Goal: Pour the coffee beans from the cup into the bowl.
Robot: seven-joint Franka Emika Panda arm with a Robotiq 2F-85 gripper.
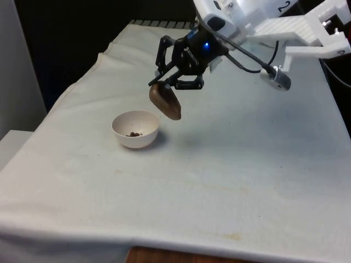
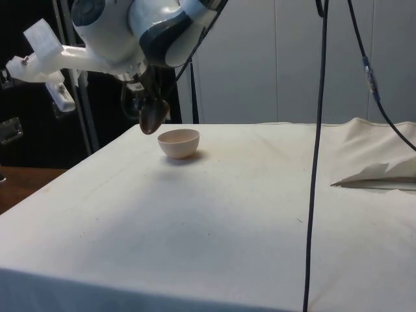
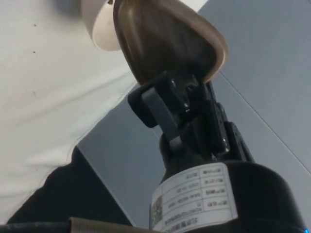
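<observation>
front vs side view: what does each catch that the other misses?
Front view alone: a few coffee beans at the bottom of the bowl, since it looks down into it.

Side view alone: the bowl's outside wall, with its inside hidden; a black cable hanging in front, and a rumpled fold of the cloth at the table's far side.

Both: the claw shut on the brown cup, tipped and held in the air next to the white bowl on the white cloth.
</observation>
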